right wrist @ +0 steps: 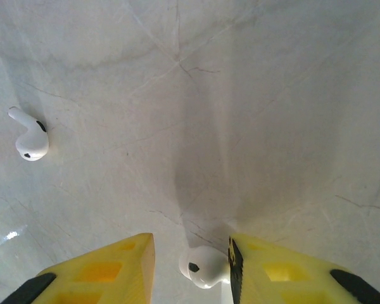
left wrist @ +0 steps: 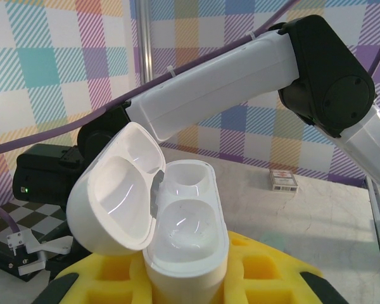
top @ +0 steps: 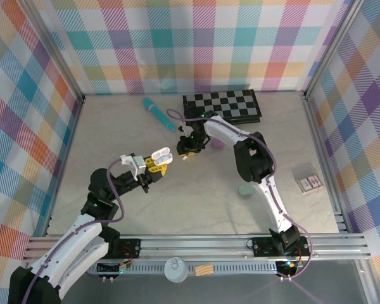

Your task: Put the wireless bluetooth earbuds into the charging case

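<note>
Across the pale, stone-veined surface (top: 196,209) the widest bare stretch runs along the near half, from the left metal rails (top: 66,133) to the right edge. Plaid cloth walls (top: 196,44) close the far side and both flanks, meeting the surface at those rails.

At the far edge lies a flat black-and-white checkerboard (top: 223,105). A smooth teal stick (top: 158,113) lies aslant just to its left. A small printed card box (top: 309,183) sits near the right rail, well apart from both arms.

The white-shelled right arm (top: 266,183) bends over the middle, its right claw (top: 189,151) pointing down close to the checkerboard's near edge. The left arm (top: 82,234) reaches in from the near left.

The left claw (top: 153,166) is pinching the charging case (left wrist: 183,234) between yellow, foam-like blocks. The case is a glossy white pebble held off the surface, with its rounded lid swung open and its moulded hollows bare and shiny.

In the right wrist view the right claw (right wrist: 191,253) is spread, its yellow fingers (right wrist: 114,266) low over the surface. One earbud (right wrist: 206,266), white with a dark spot, lies between them, close against one finger with a gap to the other. A second earbud (right wrist: 28,136), white and stemmed, rests on the surface well apart.
</note>
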`<action>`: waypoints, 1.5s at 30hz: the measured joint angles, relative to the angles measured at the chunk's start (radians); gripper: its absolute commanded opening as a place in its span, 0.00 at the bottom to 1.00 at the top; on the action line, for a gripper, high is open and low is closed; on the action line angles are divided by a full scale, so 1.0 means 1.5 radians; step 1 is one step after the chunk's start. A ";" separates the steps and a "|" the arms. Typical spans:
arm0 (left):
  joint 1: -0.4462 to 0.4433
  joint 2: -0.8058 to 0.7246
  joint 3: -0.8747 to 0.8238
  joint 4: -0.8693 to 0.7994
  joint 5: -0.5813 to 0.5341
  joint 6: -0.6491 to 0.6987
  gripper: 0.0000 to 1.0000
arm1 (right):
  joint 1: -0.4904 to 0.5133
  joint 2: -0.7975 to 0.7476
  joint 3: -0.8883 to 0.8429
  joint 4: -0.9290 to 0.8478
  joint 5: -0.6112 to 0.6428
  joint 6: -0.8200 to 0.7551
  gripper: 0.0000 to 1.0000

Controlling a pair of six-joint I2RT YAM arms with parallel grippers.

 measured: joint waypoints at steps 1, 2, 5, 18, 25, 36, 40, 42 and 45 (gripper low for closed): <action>0.000 0.001 0.000 0.000 0.000 0.000 0.06 | 0.000 0.000 -0.002 -0.001 -0.001 -0.002 0.35; 0.000 0.003 0.000 0.000 0.000 0.000 0.06 | 0.000 0.000 -0.004 -0.004 -0.002 -0.004 0.35; 0.000 0.006 0.000 0.000 0.001 0.000 0.06 | 0.001 0.000 -0.006 -0.012 -0.003 -0.010 0.34; 0.000 0.010 0.000 0.001 0.005 -0.001 0.06 | 0.004 -0.003 -0.018 -0.013 -0.011 -0.021 0.33; 0.000 0.019 0.000 0.001 0.005 -0.001 0.06 | 0.004 -0.007 -0.025 -0.009 -0.010 -0.032 0.30; 0.000 0.019 0.000 0.002 0.005 -0.001 0.06 | 0.004 -0.020 -0.049 -0.002 -0.009 -0.045 0.29; 0.000 0.019 0.000 0.002 0.005 -0.001 0.06 | 0.004 -0.022 -0.053 -0.001 -0.009 -0.050 0.25; -0.001 0.019 0.000 0.002 0.005 -0.001 0.06 | 0.004 -0.023 -0.057 0.000 -0.009 -0.052 0.24; -0.001 0.020 0.000 0.002 0.005 -0.001 0.06 | 0.004 -0.026 -0.061 0.004 -0.009 -0.052 0.24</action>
